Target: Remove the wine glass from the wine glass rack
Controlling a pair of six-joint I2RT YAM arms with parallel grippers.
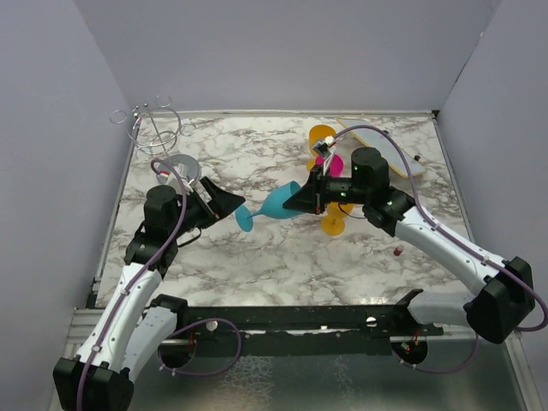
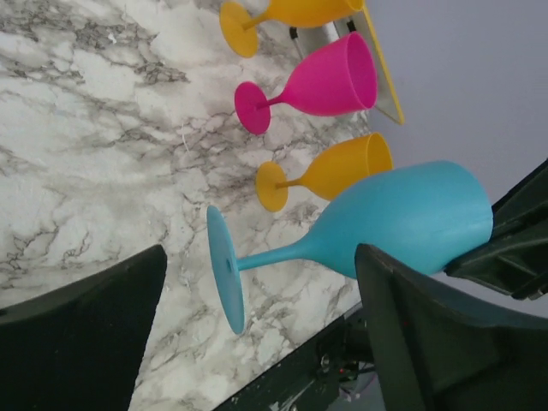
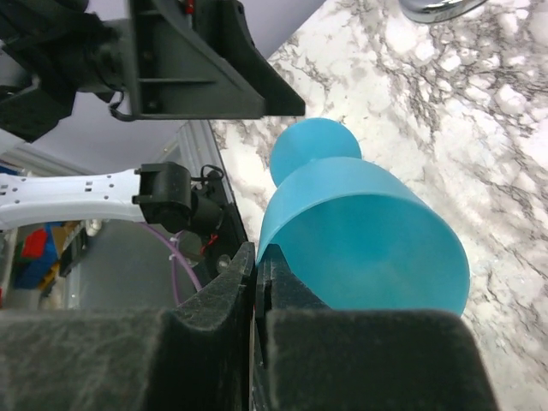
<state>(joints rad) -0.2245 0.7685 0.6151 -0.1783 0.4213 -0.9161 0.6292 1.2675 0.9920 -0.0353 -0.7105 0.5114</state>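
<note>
A blue wine glass [image 1: 272, 205] hangs on its side above the marble table, its foot toward the left arm. My right gripper [image 1: 301, 199] is shut on the bowl's rim; in the right wrist view its fingers [image 3: 261, 253] pinch the wall of the blue bowl [image 3: 368, 248]. My left gripper [image 1: 229, 204] is open. In the left wrist view its jaws [image 2: 261, 257] stand wide on either side of the glass's [image 2: 402, 218] foot and stem, not gripping it. The silver wire wine glass rack [image 1: 154, 128] stands at the far left corner, with nothing hanging on its hoops.
Two orange glasses [image 1: 322, 137] [image 1: 334, 221] and a pink one [image 1: 329, 163] stand on the table behind and beside the right gripper. A yellow-rimmed tray [image 1: 390, 152] lies at the far right. A small red object [image 1: 398, 251] sits near the right arm. Grey walls enclose three sides.
</note>
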